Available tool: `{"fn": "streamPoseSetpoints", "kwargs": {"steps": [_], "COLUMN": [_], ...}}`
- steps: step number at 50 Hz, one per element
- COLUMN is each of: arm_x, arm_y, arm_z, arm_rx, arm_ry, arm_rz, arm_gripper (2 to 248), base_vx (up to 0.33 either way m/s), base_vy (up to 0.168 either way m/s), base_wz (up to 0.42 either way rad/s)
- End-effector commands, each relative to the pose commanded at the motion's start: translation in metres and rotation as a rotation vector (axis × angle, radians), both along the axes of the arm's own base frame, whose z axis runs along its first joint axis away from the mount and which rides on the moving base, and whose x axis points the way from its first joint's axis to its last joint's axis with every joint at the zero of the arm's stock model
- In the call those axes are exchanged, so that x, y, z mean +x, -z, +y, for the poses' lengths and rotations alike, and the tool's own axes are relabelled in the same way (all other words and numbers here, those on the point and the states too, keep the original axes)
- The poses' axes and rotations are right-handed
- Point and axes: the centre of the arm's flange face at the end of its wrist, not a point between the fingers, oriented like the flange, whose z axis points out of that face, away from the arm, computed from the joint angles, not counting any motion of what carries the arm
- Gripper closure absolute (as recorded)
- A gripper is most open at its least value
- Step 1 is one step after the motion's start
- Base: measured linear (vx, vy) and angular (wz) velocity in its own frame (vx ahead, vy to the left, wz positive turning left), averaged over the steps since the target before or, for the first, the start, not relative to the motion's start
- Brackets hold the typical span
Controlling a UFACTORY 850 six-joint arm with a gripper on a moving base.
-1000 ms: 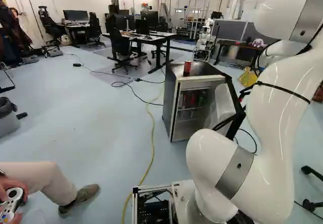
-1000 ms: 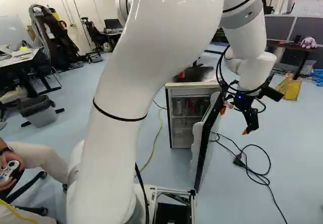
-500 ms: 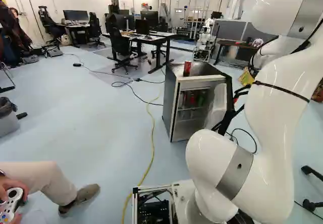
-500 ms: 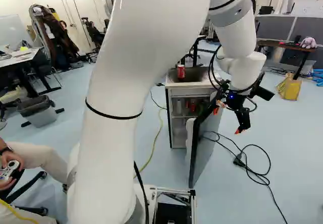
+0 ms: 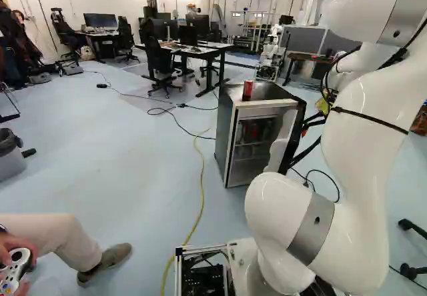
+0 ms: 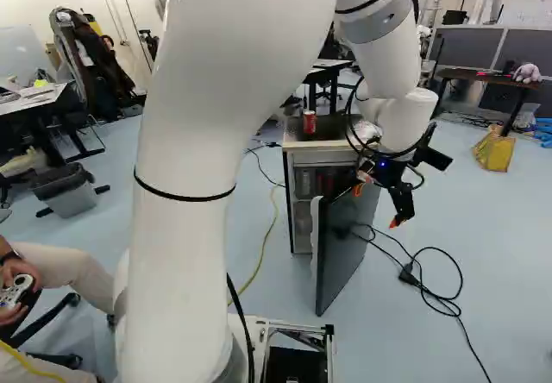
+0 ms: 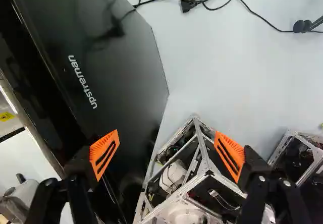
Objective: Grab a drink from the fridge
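End effector (image 6: 376,206), two fingers (image 7: 100,151) apart; one can (image 5: 247,89) atop fridge (image 5: 225,128)

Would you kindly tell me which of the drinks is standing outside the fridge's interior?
The red can on top of the fridge; the other drinks are inside it.

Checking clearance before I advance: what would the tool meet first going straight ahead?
Probably the fridge door, whose edge crosses ahead of the tool; depth is unclear, so it might only graze that.
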Motion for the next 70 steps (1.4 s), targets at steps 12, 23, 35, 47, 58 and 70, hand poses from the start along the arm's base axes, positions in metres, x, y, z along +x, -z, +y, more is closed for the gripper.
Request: {"fn": "streamPoseSetpoints", "kwargs": {"steps": [12, 23, 35, 47, 58, 70], "arm_x": [0.005, 0.014, 0.025, 0.037, 0.048, 0.061], "arm_y": [0.0, 0.0, 0.001, 0.001, 0.001, 0.001], "arm_z": [0.017, 0.034, 0.052, 0.071, 0.089, 0.109], "arm_rx": [0.006, 0.009, 0.012, 0.014, 0.015, 0.015], "arm_ry": [-0.028, -0.06, -0.099, -0.141, -0.18, -0.224], "arm_rz": [0.005, 0.009, 0.012, 0.014, 0.016, 0.017], "arm_gripper": [3, 3, 3, 3, 3, 3], "base_vx": [0.0, 0.0, 0.0, 0.0, 0.0, 0.0], "base_vy": [0.0, 0.0, 0.0, 0.0, 0.0, 0.0], "base_wz": [0.0, 0.0, 0.0, 0.0, 0.0, 0.0]}}
